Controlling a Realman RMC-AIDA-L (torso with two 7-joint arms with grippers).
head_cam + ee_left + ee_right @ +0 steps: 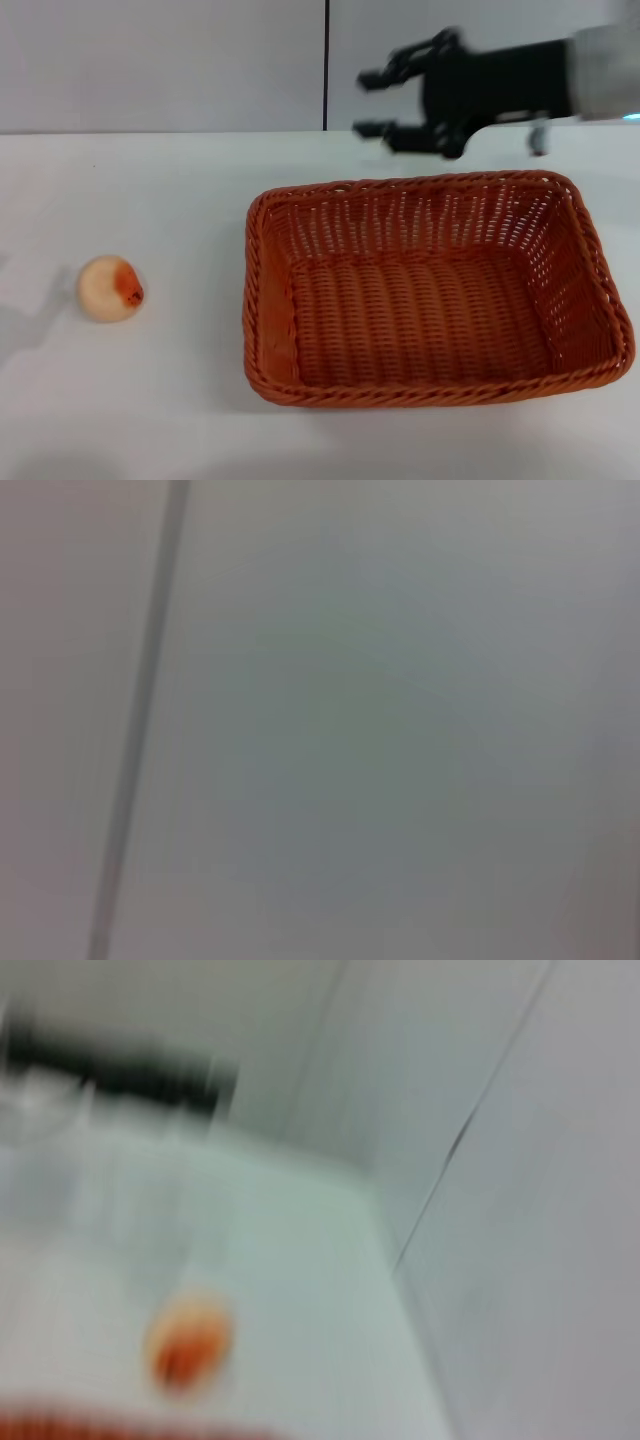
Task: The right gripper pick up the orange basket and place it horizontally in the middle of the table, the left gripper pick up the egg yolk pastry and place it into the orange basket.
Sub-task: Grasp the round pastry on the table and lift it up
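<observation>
The orange basket (430, 285) lies lengthwise on the white table (180, 190), centre-right in the head view, with nothing inside. My right gripper (378, 103) hovers open above and behind the basket's far rim, fingers pointing left, holding nothing. The egg yolk pastry (110, 288) rests on the table at the left, well apart from the basket. In the right wrist view the pastry (188, 1340) appears blurred beyond a strip of the basket's rim (130, 1428). The left gripper is out of view; the left wrist view shows only a plain wall.
A grey wall with a dark vertical seam (326, 65) stands behind the table's far edge. Bare tabletop lies between the pastry and the basket and along the near edge.
</observation>
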